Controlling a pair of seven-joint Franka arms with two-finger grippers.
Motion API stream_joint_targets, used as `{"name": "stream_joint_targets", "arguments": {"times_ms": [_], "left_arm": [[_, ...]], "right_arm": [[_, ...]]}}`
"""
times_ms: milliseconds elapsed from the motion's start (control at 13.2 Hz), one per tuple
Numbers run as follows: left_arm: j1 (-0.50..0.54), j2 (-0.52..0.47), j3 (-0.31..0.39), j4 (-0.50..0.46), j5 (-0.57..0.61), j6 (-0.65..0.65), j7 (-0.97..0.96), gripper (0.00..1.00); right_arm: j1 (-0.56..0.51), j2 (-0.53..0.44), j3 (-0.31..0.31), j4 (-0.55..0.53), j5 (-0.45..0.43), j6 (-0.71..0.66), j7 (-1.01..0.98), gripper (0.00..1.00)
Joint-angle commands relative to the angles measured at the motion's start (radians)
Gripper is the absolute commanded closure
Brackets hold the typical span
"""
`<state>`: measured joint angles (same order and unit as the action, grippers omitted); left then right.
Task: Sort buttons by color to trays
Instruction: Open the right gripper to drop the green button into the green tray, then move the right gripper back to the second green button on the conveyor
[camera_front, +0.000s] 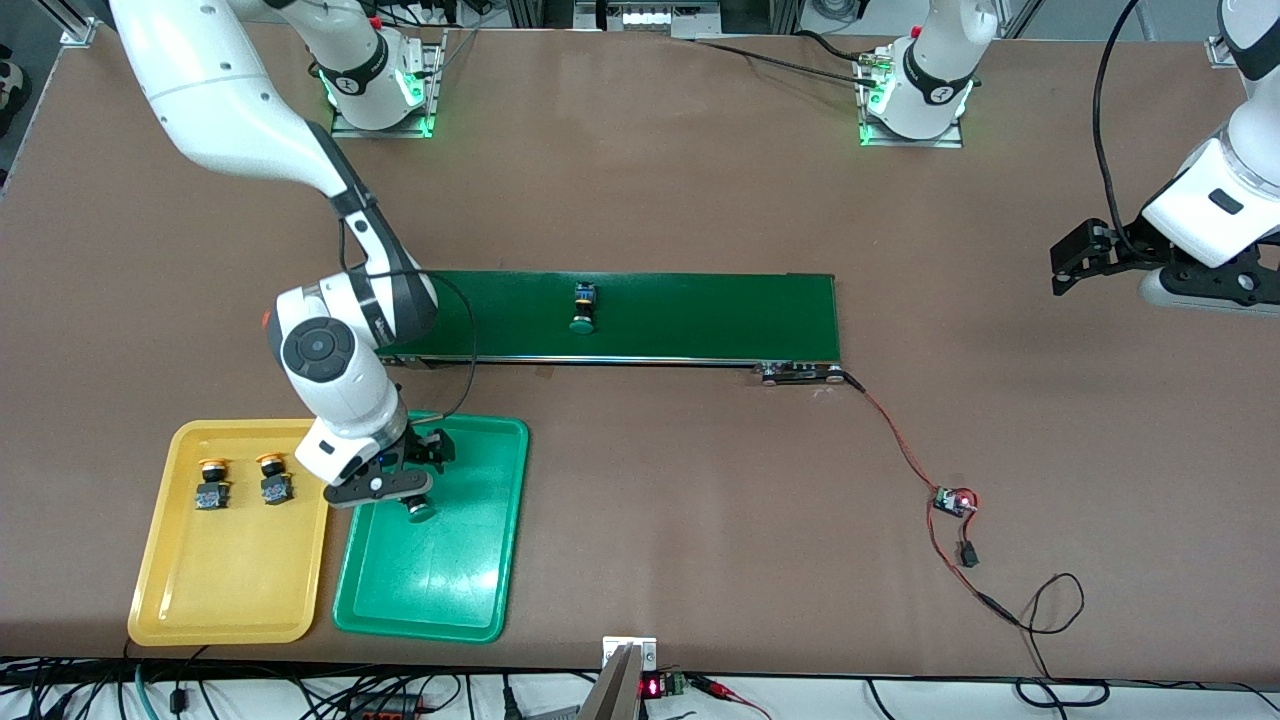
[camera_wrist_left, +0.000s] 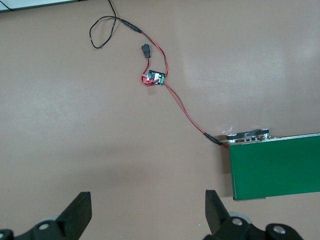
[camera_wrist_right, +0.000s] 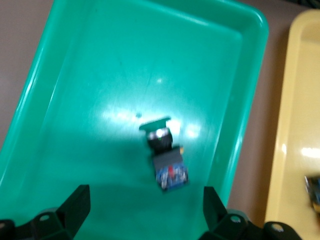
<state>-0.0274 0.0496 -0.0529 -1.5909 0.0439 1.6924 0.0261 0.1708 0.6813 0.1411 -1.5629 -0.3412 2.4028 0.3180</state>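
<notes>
A green-capped button (camera_front: 421, 511) (camera_wrist_right: 165, 152) lies on its side in the green tray (camera_front: 470, 600) (camera_wrist_right: 75, 75). My right gripper (camera_front: 418, 475) (camera_wrist_right: 146, 210) hovers just above it, open, with nothing between its fingers. Two yellow-capped buttons (camera_front: 212, 484) (camera_front: 273, 478) lie side by side in the yellow tray (camera_front: 230, 600) (camera_wrist_right: 300, 125). Another green-capped button (camera_front: 583, 307) lies on the dark-green conveyor belt (camera_front: 700, 315). My left gripper (camera_front: 1068, 268) (camera_wrist_left: 147, 212) waits open over bare table at the left arm's end, holding nothing.
The two trays sit side by side, nearer to the front camera than the conveyor belt (camera_wrist_left: 275, 167). A red and black wire runs from the belt's end to a small circuit board (camera_front: 952, 502) (camera_wrist_left: 155, 78) on the table.
</notes>
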Motion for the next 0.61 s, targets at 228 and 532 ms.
{"name": "stream_joint_targets", "arguments": {"times_ms": [228, 532], "left_arm": [[0.001, 0.016, -0.008, 0.034, 0.021, -0.031, -0.005, 0.00], [0.003, 0.016, -0.005, 0.034, 0.019, -0.030, -0.005, 0.00]], "right_arm": [[0.010, -0.258, 0.080, -0.248, 0.018, -0.122, 0.216, 0.00], [0.013, -0.351, 0.139, -0.344, 0.134, -0.139, 0.260, 0.00]]}}
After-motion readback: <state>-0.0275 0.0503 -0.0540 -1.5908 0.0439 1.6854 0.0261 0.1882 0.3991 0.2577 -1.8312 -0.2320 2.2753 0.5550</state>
